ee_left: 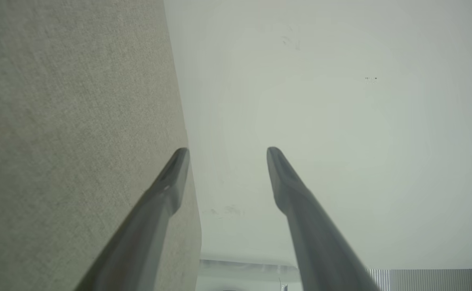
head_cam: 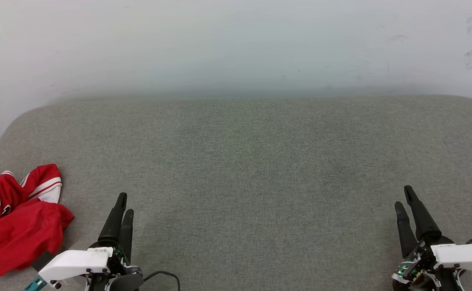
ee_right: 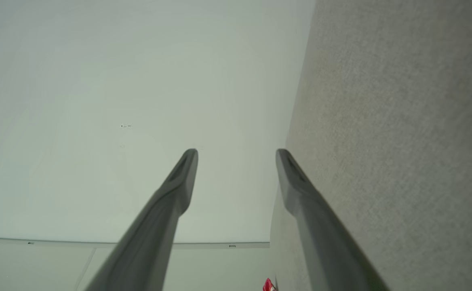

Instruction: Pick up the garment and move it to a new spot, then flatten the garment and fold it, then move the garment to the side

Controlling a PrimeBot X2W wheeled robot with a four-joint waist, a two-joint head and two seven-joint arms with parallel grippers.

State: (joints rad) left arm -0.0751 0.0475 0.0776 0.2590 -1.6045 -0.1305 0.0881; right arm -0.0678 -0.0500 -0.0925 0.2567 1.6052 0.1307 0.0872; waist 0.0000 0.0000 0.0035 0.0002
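The crumpled garment (head_cam: 15,220) lies at lower left on the grey surface (head_cam: 260,161). Both the left gripper (head_cam: 125,203) and the right gripper (head_cam: 403,196) stand spread wide, empty.

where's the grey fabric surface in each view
head view: the grey fabric surface fills the lower two thirds
left wrist view: the surface runs down the left side
right wrist view: the surface runs down the right side
shared landmark: the pale wall bordering it

The garment (head_cam: 17,226) lies at the near left corner of the tabletop (head_cam: 236,161), just left of the left end effector (head_cam: 125,203); the right end effector (head_cam: 403,196) is well apart, near right.
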